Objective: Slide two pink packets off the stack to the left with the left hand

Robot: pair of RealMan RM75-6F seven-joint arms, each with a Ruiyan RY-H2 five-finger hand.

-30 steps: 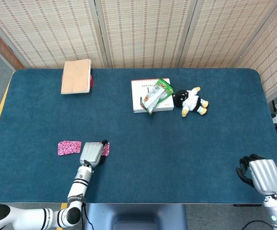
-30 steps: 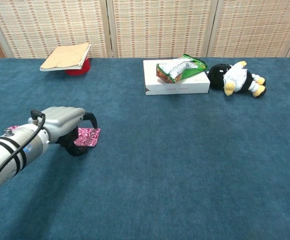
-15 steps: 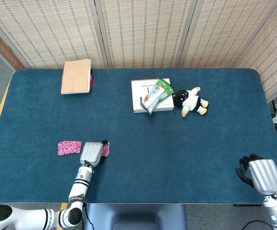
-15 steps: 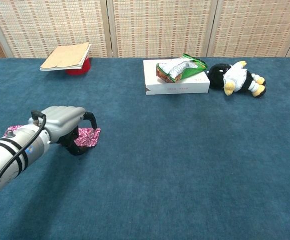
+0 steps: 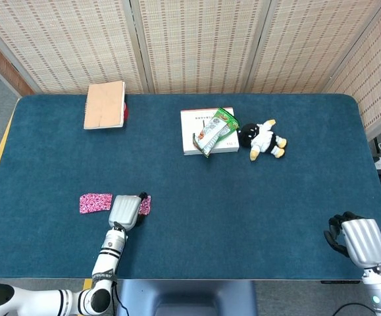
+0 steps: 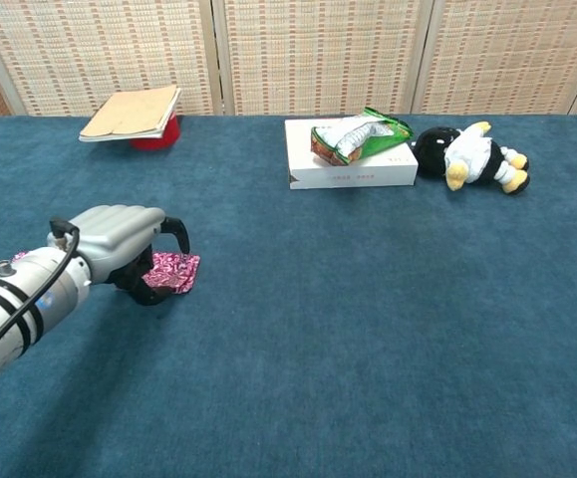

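While the blue worktop (image 5: 243,217) carries everything, the action sits at its near left. Far back lie a white box (image 5: 193,125) with a green snack bag (image 5: 215,130) on it, a stuffed penguin (image 5: 262,139) just beside, and a tan notebook (image 5: 104,105) resting on something red.

The left hand (image 6: 119,239) hovers with fingers curled downward over the pink stack (image 6: 173,271), holding nothing that can be seen; whether the fingertips touch the top packet cannot be told. Compared with a second ago it has drawn slightly back toward the robot and risen a little, while the stack has not shifted. One pink packet (image 5: 95,202) already lies apart to the left, so the first slide looks done and the second is likely being set up, not yet under way.

The right hand (image 5: 356,240) rests at the near right edge, fingers curled in on nothing.
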